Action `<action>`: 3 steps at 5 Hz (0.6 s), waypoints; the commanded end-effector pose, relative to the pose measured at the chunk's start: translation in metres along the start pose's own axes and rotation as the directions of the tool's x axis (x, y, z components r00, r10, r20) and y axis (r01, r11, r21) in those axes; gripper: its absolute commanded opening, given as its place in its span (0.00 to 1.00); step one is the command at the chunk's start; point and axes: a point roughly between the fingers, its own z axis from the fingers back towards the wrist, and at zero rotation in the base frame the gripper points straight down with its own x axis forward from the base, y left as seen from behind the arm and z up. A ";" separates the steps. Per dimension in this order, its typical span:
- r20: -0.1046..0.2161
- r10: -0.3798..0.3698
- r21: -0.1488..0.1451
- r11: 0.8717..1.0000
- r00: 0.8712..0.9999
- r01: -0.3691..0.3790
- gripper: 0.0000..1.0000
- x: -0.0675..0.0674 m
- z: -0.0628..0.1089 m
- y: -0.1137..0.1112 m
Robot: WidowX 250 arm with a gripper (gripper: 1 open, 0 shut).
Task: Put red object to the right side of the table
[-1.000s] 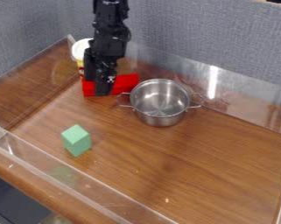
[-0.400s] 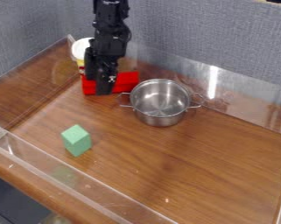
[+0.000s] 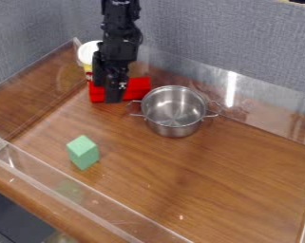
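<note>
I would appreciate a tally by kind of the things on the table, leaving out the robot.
Red block: 1
Green cube: 1
Pot: 1
Tub: 1
Total: 4

no readable text, no legible labels or numbers

On the worktop (image 3: pixel 193 180) there are four loose things, each the only one of its kind: one red block (image 3: pixel 138 89), one steel pot (image 3: pixel 175 110) with two handles, one green cube (image 3: pixel 83 152) and one yellow tub (image 3: pixel 87 54). One robot arm (image 3: pixel 119 28) reaches in.
</note>
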 end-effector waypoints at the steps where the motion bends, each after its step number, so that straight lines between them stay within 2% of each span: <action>1: 0.054 0.029 0.053 0.998 0.998 -0.032 1.00 -0.005 0.023 0.010; 3: 0.049 0.033 0.047 0.998 0.998 -0.035 1.00 -0.001 0.014 0.013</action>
